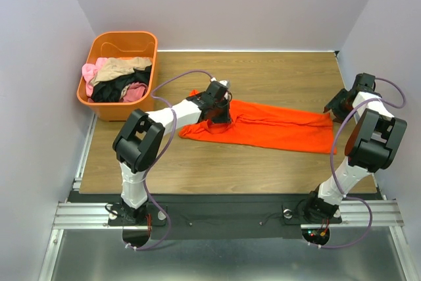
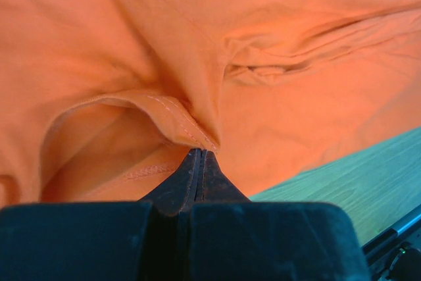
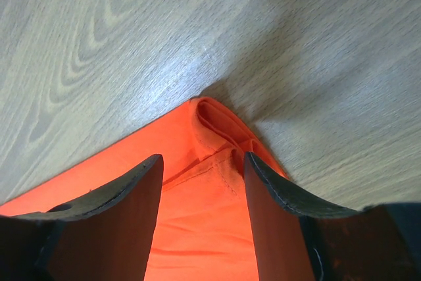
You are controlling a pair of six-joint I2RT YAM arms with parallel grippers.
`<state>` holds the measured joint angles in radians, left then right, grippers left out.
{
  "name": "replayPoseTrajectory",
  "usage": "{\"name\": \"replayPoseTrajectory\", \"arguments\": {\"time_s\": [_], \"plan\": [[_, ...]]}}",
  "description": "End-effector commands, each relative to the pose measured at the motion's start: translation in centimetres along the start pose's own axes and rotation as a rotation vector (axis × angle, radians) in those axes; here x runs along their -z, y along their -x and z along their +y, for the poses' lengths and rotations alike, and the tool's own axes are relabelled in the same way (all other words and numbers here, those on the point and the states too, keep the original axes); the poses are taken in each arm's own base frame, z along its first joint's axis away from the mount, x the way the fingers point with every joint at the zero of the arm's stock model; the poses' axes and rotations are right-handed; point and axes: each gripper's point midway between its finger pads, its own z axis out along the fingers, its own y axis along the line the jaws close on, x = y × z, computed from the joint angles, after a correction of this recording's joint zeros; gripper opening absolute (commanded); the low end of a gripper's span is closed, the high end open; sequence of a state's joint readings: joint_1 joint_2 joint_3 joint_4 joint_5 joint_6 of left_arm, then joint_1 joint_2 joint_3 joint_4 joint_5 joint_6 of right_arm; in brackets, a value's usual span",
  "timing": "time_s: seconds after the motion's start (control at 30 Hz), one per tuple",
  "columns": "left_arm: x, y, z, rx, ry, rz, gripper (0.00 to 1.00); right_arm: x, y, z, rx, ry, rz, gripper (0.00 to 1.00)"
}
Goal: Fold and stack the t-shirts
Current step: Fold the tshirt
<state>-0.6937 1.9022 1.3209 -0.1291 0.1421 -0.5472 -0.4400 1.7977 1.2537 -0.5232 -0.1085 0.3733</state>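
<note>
Two grippers are at work on one garment. The left gripper (image 2: pixel 199 174) is fully closed, its dark fingers pressed together on a stitched edge of the orange-red t-shirt (image 2: pixel 276 123); the pinched hem rises into a small peak at the fingertips, with an opening in the cloth gaping to one side of it. The right gripper (image 3: pixel 202 162) stands partly open, one finger on each side of a rolled corner of the same shirt, with nothing clamped; whether the pads touch the cloth cannot be told.

From above, the left gripper (image 1: pixel 218 111) sits over the shirt's left end and the right gripper (image 1: pixel 332 106) at its right end, close to the counter's right edge. The orange-red t-shirt (image 1: pixel 276 126) lies drawn out in a long, creased band across the middle of the counter (image 1: pixel 263 70), bunched and wider at the left end.

Pale wood-grain laminate covers the counter, which is closed in by plain pale walls (image 1: pixel 230 4) at the back and both sides. An aluminium rail (image 1: pixel 230 214) runs along the near edge and carries both arm bases. At the far left corner stands an orange plastic tub (image 1: pixel 122 36), holding pink cloth (image 1: pixel 89 70), tan cloth (image 1: pixel 122 67) and black cloth (image 1: pixel 112 89) in a loose heap.
</note>
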Motion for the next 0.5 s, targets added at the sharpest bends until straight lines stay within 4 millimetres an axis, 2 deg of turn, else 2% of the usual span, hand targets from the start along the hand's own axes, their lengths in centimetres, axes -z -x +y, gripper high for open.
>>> {"name": "replayPoseTrajectory", "arguments": {"time_s": [0.0, 0.17, 0.23, 0.27, 0.3, 0.4, 0.47], "plan": [[1.1, -0.2, -0.7, 0.015, 0.001, -0.022, 0.00, 1.1, 1.1, 0.5, 0.010, 0.029, -0.044, 0.58], [1.1, -1.3, -0.5, 0.010, 0.025, 0.009, 0.00, 0.9, 1.0, 0.4, 0.011, 0.027, -0.037, 0.58], [1.3, -1.4, -0.7, 0.002, 0.024, 0.012, 0.06, 0.9, 1.0, 0.4, 0.013, 0.026, -0.039, 0.58], [1.4, -1.4, -0.8, -0.002, 0.022, 0.011, 0.10, 0.8, 0.9, 0.4, 0.014, 0.025, -0.036, 0.58], [1.5, -1.3, -1.0, -0.008, 0.020, 0.009, 0.23, 0.8, 1.0, 0.4, 0.014, 0.025, -0.036, 0.58], [2.0, -1.5, -1.5, -0.027, 0.015, 0.019, 0.42, 0.7, 0.9, 0.4, 0.013, 0.024, -0.033, 0.58], [2.9, -1.1, -2.5, -0.045, -0.012, 0.011, 0.47, 0.7, 0.9, 0.3, 0.015, 0.022, -0.032, 0.58]]}}
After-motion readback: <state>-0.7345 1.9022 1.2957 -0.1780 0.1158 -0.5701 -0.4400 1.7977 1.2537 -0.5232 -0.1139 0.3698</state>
